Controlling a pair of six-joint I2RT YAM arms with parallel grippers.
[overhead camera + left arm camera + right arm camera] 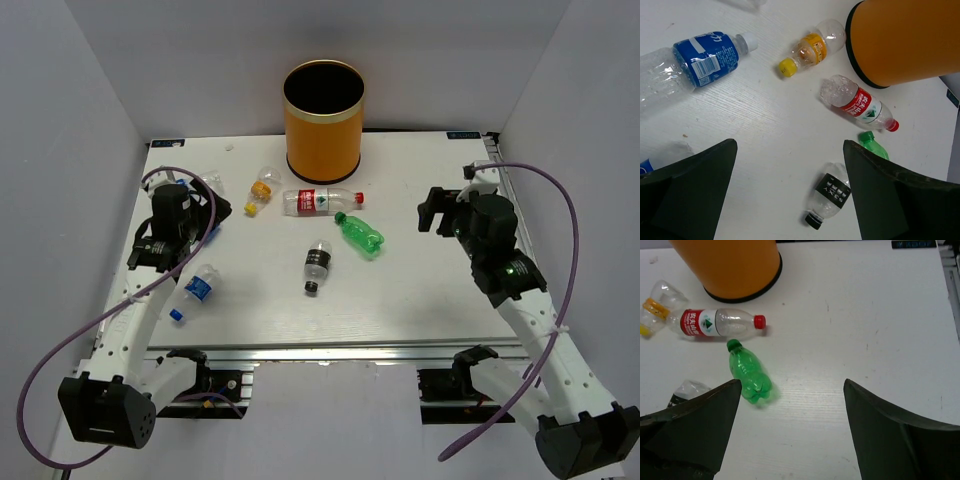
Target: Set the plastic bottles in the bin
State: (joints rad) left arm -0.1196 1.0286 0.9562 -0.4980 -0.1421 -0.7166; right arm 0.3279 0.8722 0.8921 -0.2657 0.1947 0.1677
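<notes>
The white table point(420, 290) carries the bin point(322, 120) upright at its far edge, with the plastic bottles point(320, 201) lying flat between centre and left edge.

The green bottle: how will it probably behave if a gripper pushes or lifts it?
The green bottle lies on its side on the table, so a push would probably roll it. It looks empty, so likely light. Its thin plastic may dent when squeezed.
</notes>
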